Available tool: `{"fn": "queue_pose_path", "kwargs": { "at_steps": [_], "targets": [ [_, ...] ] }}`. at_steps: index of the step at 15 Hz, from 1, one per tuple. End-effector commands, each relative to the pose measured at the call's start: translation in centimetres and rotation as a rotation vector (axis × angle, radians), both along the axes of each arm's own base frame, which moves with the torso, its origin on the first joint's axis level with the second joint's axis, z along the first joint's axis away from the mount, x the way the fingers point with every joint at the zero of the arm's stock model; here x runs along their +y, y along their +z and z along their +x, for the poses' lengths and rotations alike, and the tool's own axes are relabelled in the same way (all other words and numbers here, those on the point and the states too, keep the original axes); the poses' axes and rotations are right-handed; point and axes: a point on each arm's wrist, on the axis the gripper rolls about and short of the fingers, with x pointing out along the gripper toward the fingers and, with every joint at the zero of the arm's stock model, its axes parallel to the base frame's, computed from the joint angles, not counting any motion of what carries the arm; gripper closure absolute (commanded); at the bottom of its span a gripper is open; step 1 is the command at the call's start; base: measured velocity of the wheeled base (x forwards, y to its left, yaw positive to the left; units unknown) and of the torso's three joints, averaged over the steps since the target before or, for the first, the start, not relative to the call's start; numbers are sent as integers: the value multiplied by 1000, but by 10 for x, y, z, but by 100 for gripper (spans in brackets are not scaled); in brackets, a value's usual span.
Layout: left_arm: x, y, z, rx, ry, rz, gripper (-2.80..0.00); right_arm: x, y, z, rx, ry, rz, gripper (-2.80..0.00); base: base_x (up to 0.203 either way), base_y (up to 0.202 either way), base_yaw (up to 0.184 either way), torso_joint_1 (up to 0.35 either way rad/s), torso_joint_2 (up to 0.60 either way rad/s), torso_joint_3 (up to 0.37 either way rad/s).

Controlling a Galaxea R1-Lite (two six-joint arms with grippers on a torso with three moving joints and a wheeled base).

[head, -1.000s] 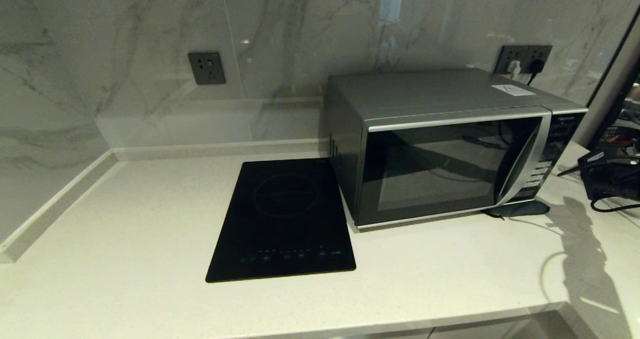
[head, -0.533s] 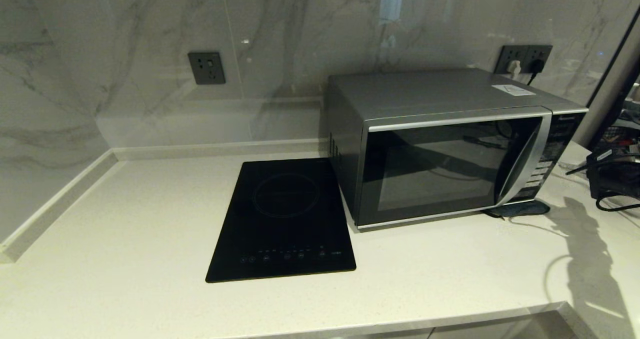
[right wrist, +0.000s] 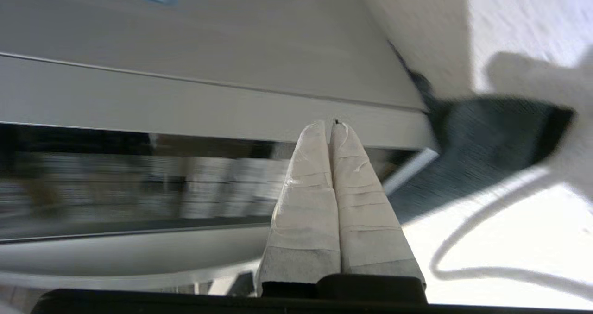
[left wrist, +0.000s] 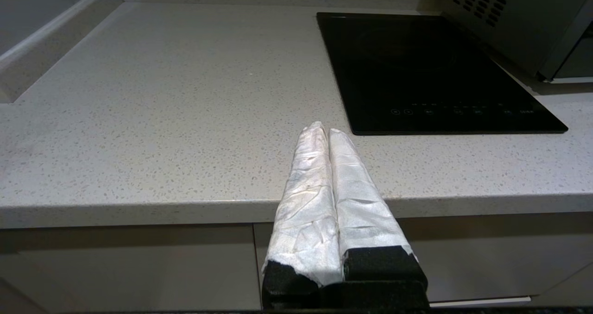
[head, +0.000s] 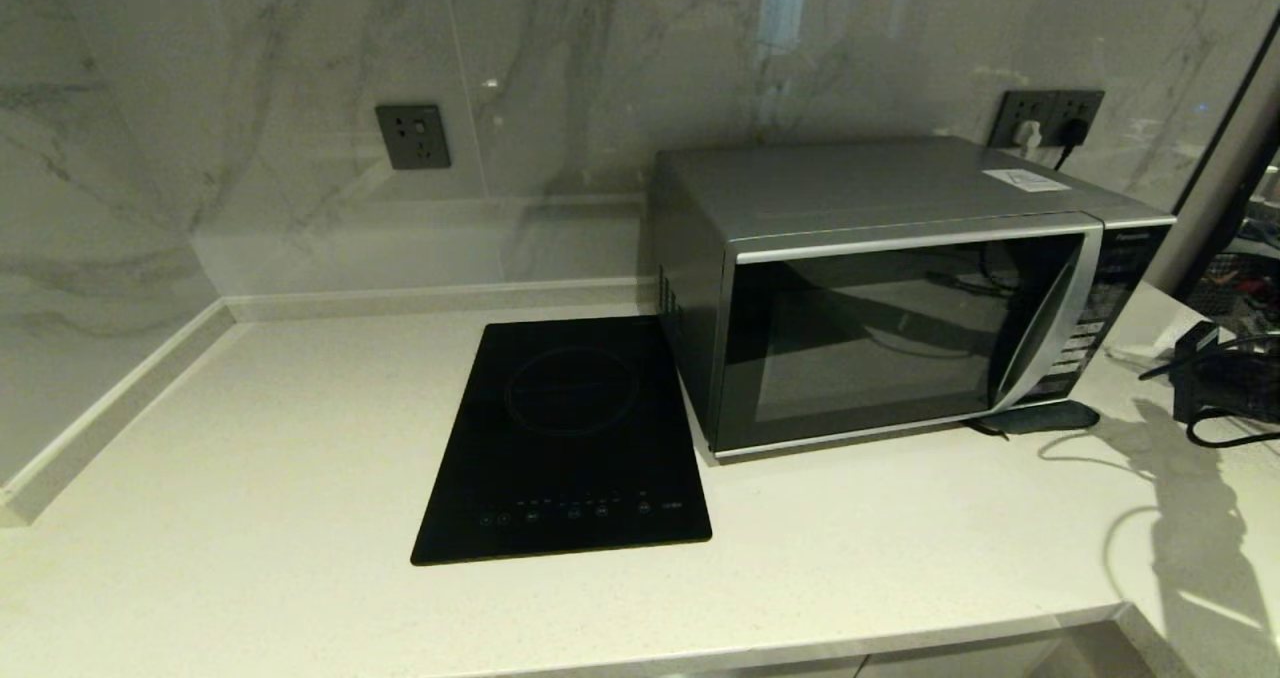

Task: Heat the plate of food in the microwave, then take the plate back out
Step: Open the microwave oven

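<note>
The silver-grey microwave (head: 900, 298) stands on the counter at the right with its dark glass door shut. The plate of food is out of view; the dark glass shows only reflections. My right arm (head: 1230, 383) hangs at the far right edge, off the microwave's button panel side. In the right wrist view, my right gripper (right wrist: 330, 128) is shut with nothing in it, its white-wrapped fingers pointing at the microwave (right wrist: 185, 96). My left gripper (left wrist: 324, 131) is shut and empty, parked over the counter's front edge, left of the hob.
A flat black induction hob (head: 570, 438) lies to the left of the microwave. A dark flat pad (head: 1040, 418) pokes out under the microwave's front right corner. Wall sockets (head: 413, 136) and plugged cables (head: 1050, 118) sit behind. The counter (head: 250, 438) ends in a raised lip at the left.
My right arm has drawn back to the right, away from the microwave's button panel. The microwave and the left arm have not moved.
</note>
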Motion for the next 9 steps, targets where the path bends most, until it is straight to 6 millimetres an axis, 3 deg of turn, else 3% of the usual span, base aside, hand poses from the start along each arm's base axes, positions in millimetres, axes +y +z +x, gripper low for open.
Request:
{"fn": "queue_pose_path", "kwargs": {
  "at_steps": [1,6,9],
  "targets": [
    [0,0,0,0,1,-1,0,-2,-27,2,45,11,26,0,0,0,0,0,0,0],
    [0,0,0,0,1,-1,0,7,-48,-8,105,94,-7,0,0,0,0,0,0,0],
    [0,0,0,0,1,-1,0,10,-51,-10,110,149,8,0,0,0,0,0,0,0]
  ]
}}
